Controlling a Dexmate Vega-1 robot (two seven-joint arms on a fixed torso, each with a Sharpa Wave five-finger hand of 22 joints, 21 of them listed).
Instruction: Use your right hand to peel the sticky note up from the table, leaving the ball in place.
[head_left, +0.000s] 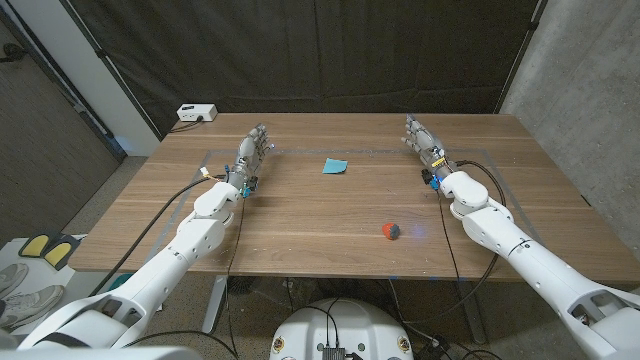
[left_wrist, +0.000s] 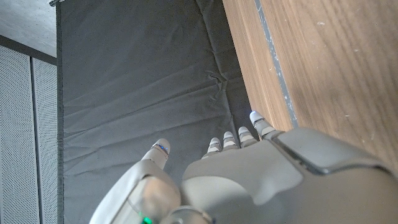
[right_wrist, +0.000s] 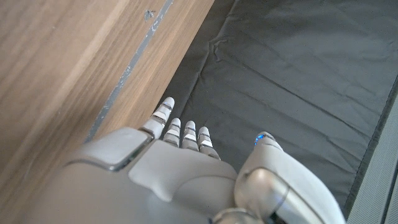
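- Progress is looking like zero: the blue sticky note (head_left: 335, 166) is lying on the wooden surface (head_left: 300, 215), toward its far middle, with nothing touching it.
- The right robot hand (head_left: 424, 141) is standing near the far right part of the surface, well apart from the note. Its fingers (right_wrist: 180, 132) are reaching out straight and a little apart, and it is holding nothing.
- The left robot hand (head_left: 252, 156) is waiting on the far left side in the same way, fingers (left_wrist: 239, 137) extended and holding nothing. The task is not asking for this hand.
- The small red and blue ball (head_left: 391, 231) is sitting nearer to the robot, right of the middle, well apart from the note and from both hands. So it is already in the place where it should be staying.
- What is left, as I am judging it: the right robot hand is needing to travel across to the note, catch one edge, and peel it up. All steps are still waiting.
- The way from the right hand to the note is passing behind the ball, so I am expecting little risk of knocking it.
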